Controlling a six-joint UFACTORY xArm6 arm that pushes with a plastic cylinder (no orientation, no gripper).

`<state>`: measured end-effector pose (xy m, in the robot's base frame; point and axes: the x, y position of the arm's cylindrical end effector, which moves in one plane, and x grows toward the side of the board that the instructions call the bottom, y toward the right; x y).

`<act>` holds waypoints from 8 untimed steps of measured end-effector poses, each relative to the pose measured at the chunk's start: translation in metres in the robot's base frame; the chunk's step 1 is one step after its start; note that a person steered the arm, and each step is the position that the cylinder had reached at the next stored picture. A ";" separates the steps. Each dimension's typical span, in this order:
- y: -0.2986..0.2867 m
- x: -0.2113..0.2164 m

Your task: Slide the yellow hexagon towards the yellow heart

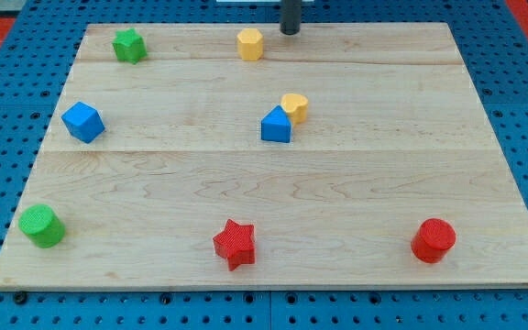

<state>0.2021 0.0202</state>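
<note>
The yellow hexagon sits near the view's top edge of the wooden board, a little left of centre. The yellow heart lies below and to the right of it, touching the upper right side of a blue triangular block. My tip stands at the top edge of the board, just to the right of the yellow hexagon and slightly above it, with a small gap between them.
A green star is at the top left and a blue cube at the left. A green cylinder is at the bottom left, a red star at the bottom centre, a red cylinder at the bottom right.
</note>
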 end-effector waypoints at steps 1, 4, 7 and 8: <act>-0.003 0.050; 0.020 0.037; -0.066 0.004; -0.075 0.005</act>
<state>0.2071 -0.0550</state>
